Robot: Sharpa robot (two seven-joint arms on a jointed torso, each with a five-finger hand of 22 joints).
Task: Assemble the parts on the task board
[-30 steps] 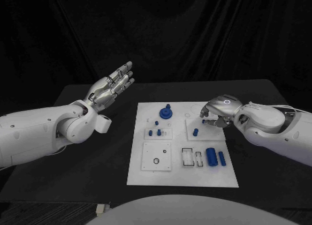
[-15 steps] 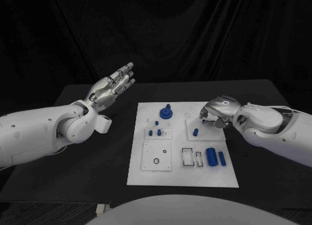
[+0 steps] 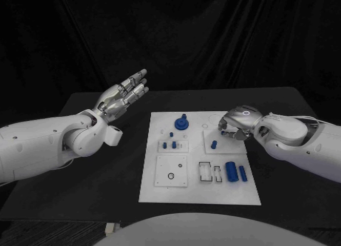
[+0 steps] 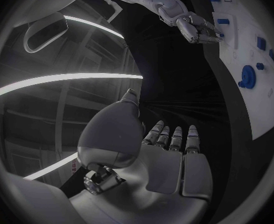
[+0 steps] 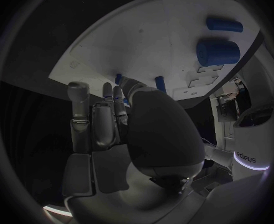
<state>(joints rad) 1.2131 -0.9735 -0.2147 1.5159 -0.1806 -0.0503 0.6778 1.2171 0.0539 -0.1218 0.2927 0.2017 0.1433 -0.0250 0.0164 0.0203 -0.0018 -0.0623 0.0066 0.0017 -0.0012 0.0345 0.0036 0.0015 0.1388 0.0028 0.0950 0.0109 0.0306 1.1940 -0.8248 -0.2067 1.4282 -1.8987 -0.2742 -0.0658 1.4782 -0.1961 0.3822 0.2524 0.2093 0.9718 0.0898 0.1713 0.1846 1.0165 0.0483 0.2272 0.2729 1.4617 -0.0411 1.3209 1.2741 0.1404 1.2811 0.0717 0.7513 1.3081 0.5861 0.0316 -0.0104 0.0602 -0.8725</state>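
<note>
Silver fingers of the left hand [image 3: 124, 94] are held straight and slightly spread above the black table [image 3: 103, 169], well apart from the task board [image 3: 200, 192], with nothing held. The right hand [image 3: 235, 124] is curled over the board's far right part, near a small upright blue peg [image 3: 214, 145]; whether anything is pinched cannot be told. Blue parts [image 3: 231, 170] lie on the board.
</note>
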